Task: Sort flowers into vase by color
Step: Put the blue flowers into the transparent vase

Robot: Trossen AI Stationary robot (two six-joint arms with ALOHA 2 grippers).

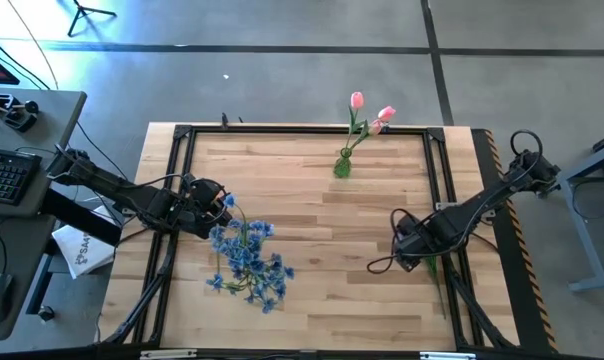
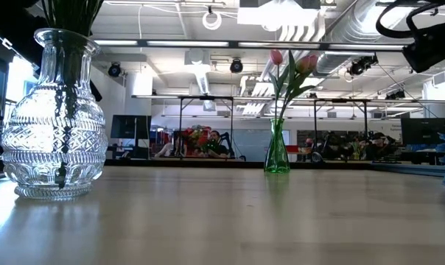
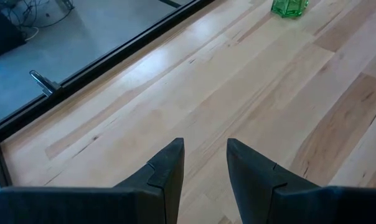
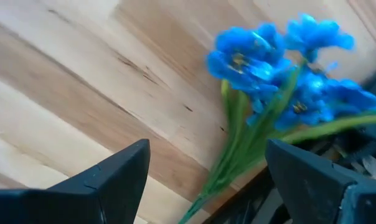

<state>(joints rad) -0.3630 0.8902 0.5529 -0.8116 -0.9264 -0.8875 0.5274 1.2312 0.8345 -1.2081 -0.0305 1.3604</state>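
Observation:
A bunch of blue flowers (image 1: 247,260) stands in a clear glass vase (image 2: 53,118) at the near left; the blossoms hide the vase from above. Pink tulips (image 1: 370,112) stand in a small green vase (image 2: 276,151) at the far middle. One more blue flower (image 4: 269,81) lies on the table by the right edge, its stem (image 1: 433,266) showing beside my right gripper (image 1: 410,246). That gripper (image 4: 206,146) hangs open above it, pointing down, clear of the flower. My left gripper (image 3: 205,146) is open over bare wood, just behind the blue bunch (image 1: 220,203), with nothing between its fingers.
A black metal frame (image 1: 182,140) runs round the wooden tabletop (image 1: 322,260). Bare wood lies between the two vases and both arms. A desk with a keyboard (image 1: 7,170) stands off the table's left side. People sit in the room far behind the table (image 2: 208,143).

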